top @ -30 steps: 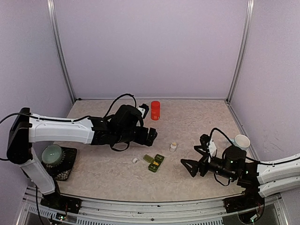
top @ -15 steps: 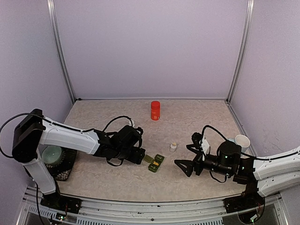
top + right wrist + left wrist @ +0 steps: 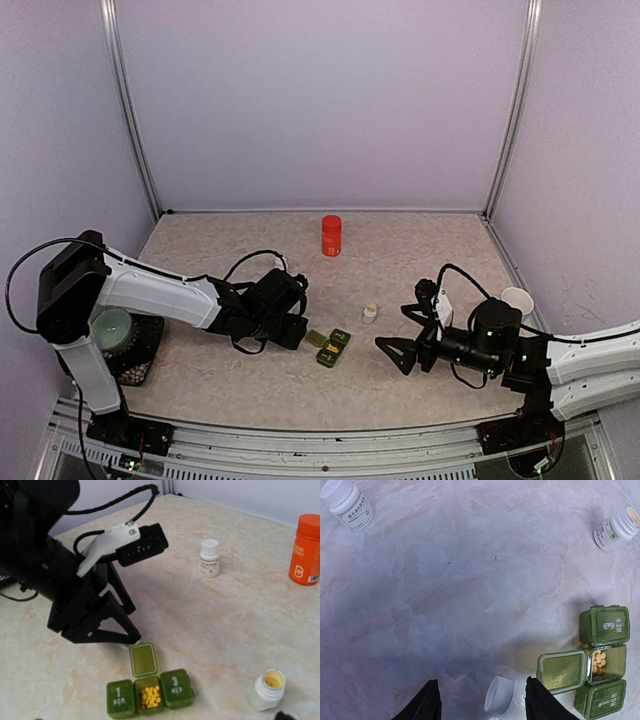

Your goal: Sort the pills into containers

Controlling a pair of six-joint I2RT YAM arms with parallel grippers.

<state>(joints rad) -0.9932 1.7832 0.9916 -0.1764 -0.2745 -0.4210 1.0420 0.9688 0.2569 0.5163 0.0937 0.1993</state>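
The left gripper [image 3: 481, 690] is seen low over the table [image 3: 420, 260], jaws part-way apart and set astride a small white cap [image 3: 498, 694], a gap showing on either side, so nothing is gripped yet. A pickup of that cap is judged to be the step in hand, probably so that it can be returned to the uncapped white bottle [image 3: 370, 313] standing further back and to the right. The containers [image 3: 606, 626] are found near the middle of the table, just right of the cap. The middle compartment's lid [image 3: 562, 670] is flipped up towards the cap and yellow pills [image 3: 599, 661] are exposed inside, while the two outer lids are down. That one lid is presumably left up for filling. The right gripper [image 3: 393, 352] is held well above the table to the right of the strip, jaws spread wide and empty, pointed towards it, apparently kept ready. A red bottle [image 3: 331, 235] stands far back. A capped white bottle [image 3: 350, 505] is visible from the left wrist, and a pale mug [image 3: 517, 300] sits at the right edge. The surface is a mottled beige, marble-like sheet, flat and matte. It is enclosed by plain lilac walls with metal posts at the back corners.
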